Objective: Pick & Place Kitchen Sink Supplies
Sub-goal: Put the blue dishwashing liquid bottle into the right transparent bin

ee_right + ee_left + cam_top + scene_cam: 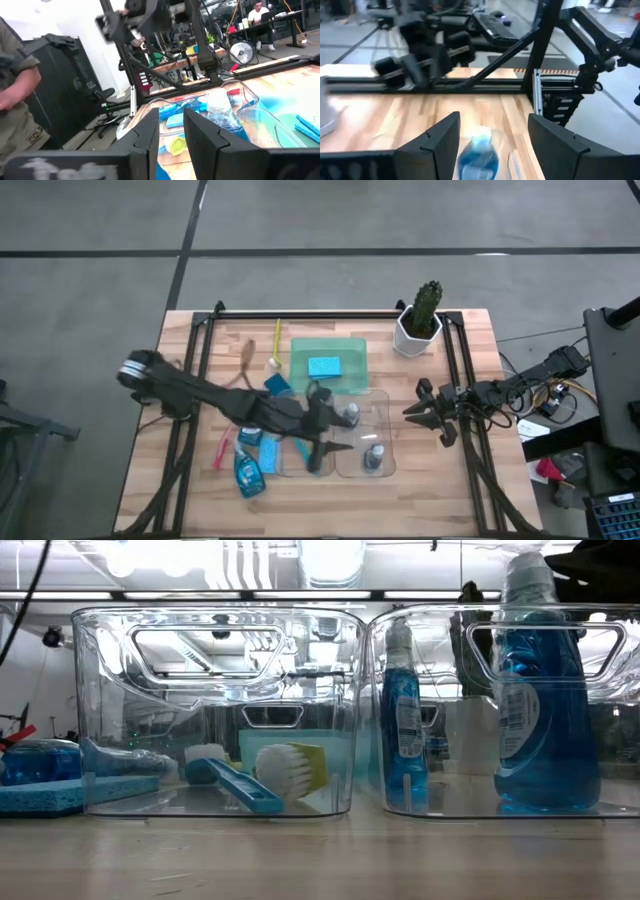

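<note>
Under wide-spread, empty left fingers [492, 145], clear bottle [478, 159] of blue liquid.

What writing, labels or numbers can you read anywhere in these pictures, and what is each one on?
No text here can be read.
Label on the slim bottle in the right bin, low view: print too small to read.
Label on the big bottle beside it: also too blurred to read.
Patch on a person's trousers, right wrist view: a mark, not legible.
</note>
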Robot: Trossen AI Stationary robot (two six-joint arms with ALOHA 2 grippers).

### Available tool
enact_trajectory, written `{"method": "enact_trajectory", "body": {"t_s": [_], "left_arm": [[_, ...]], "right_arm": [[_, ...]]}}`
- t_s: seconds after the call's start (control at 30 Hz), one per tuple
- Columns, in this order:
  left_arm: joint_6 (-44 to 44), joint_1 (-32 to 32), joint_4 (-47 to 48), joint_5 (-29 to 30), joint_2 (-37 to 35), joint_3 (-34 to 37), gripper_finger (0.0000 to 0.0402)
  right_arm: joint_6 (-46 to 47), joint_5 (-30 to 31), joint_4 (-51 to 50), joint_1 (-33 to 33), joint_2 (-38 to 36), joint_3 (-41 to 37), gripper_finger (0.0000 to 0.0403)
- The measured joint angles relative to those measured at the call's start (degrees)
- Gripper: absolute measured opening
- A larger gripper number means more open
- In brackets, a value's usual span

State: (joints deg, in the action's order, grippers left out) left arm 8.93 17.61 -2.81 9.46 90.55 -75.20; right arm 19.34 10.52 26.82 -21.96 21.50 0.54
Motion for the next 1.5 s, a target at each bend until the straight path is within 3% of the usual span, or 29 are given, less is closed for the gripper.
{"method": "enact_trajectory", "body": {"t_s": [0.43,0.63,0.83,1.0,1.13,1.27,1.5], "left_arm": [[21.90,-0.86,33.58,9.52,-20.86,0.02,0.0225],[41.28,-0.86,55.18,12.26,-25.16,0.23,0.0225],[62.92,-0.94,75.32,13.33,-24.47,1.46,0.0225],[70.72,-1.49,75.25,15.06,-22.72,6.64,0.0225],[76.60,-2.94,73.13,11.58,-21.72,11.79,0.0225],[76.96,-5.51,65.22,10.11,-21.71,18.36,0.0225],[71.10,-13.46,48.92,2.41,-21.75,29.41,0.0225]], "right_arm": [[0.02,0.00,-0.02,-0.02,0.02,0.00,0.0074],[0.02,0.00,-0.01,-0.01,0.02,0.00,0.0065],[0.08,0.00,-0.03,-0.01,0.04,0.00,0.0065],[0.10,0.00,-0.01,0.00,0.04,0.00,0.0073],[0.07,0.00,-0.03,0.00,0.04,0.00,0.0080],[0.01,0.00,-0.03,-0.01,0.04,0.00,0.0084],[-0.01,0.00,-0.03,0.00,0.04,0.00,0.0082]]}}
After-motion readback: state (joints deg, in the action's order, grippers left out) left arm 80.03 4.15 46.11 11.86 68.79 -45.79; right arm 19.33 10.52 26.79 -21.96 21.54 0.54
